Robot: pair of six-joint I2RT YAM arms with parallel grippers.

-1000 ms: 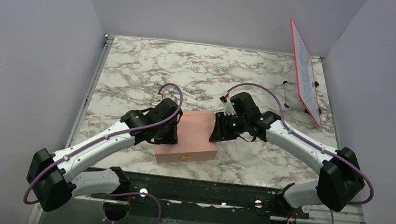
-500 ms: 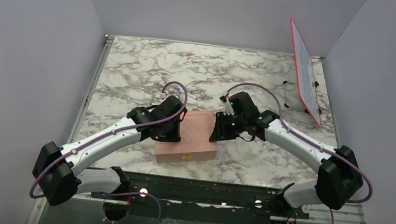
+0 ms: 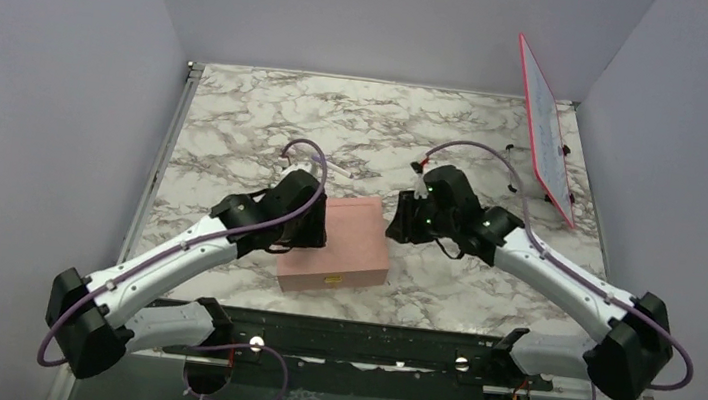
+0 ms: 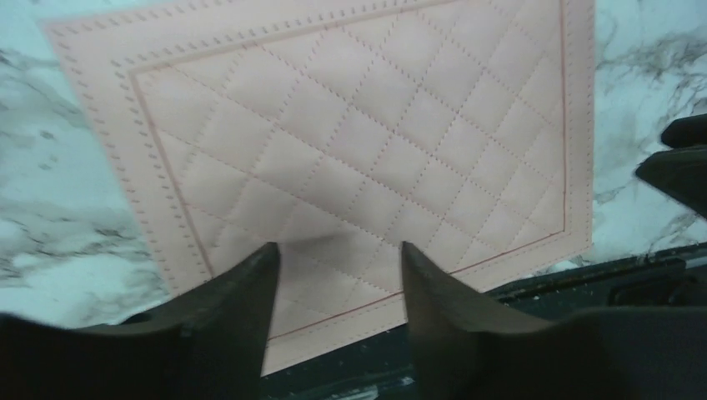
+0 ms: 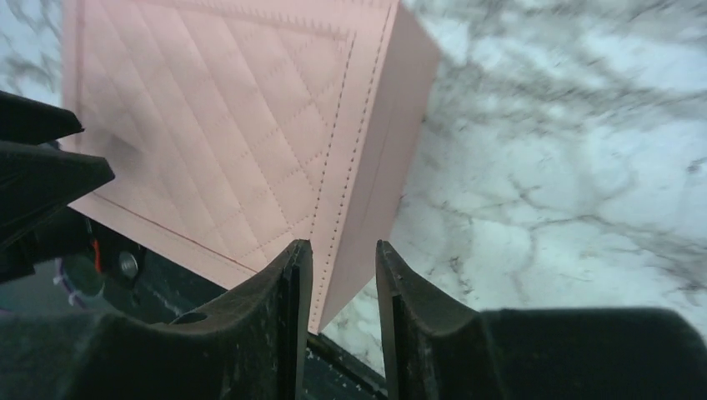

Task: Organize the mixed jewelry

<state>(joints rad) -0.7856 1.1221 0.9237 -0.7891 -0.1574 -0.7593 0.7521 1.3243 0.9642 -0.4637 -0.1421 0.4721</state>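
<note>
The closed pink box (image 3: 345, 239) with a quilted lid lies on the marble table, and no jewelry shows in any view. My left gripper (image 3: 310, 227) is open and hovers over the box's left side. In the left wrist view its jaws (image 4: 339, 247) stand apart above the lid (image 4: 367, 125) near the front edge. My right gripper (image 3: 400, 223) is open, just off the box's right edge. In the right wrist view its jaws (image 5: 342, 244) straddle the box's right edge (image 5: 225, 108) from above, holding nothing.
A red-framed whiteboard (image 3: 546, 131) leans on the right wall. A thin white pen (image 3: 338, 169) lies behind the box. A black rail (image 3: 364, 342) runs along the table's near edge. A small gold clasp (image 3: 331, 280) sits on the box's front face.
My right gripper has risen a little, just off the box's right edge. My left gripper shifted slightly over the box's left side. The box has stayed put.
</note>
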